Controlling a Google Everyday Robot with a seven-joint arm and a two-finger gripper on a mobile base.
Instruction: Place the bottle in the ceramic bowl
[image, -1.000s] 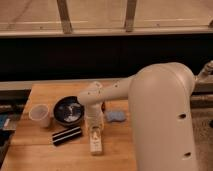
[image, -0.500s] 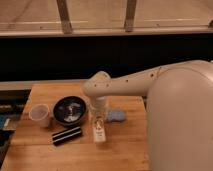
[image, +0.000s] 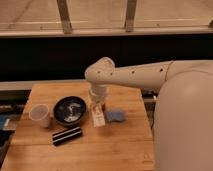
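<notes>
The cream-white bottle (image: 98, 120) with a yellowish label hangs lengthwise under my gripper (image: 97, 107), which is shut on its upper end. Bottle and gripper are just right of the ceramic bowl (image: 70, 110), a dark glossy round bowl with pale marks inside, at the left-centre of the wooden table (image: 125, 145). The bottle is beside the bowl's right rim, not over it. My white arm reaches in from the right and bends down over the bottle.
A white cup (image: 40, 115) stands left of the bowl. A black striped bar (image: 66, 135) lies in front of the bowl. A blue-grey object (image: 115, 116) and a small red item (image: 104, 106) lie right of the bottle. Dark counter wall behind.
The gripper has moved away from the table's front toward the bowl's level, carrying the bottle with it. The bowl, cup and bar have stayed put.
</notes>
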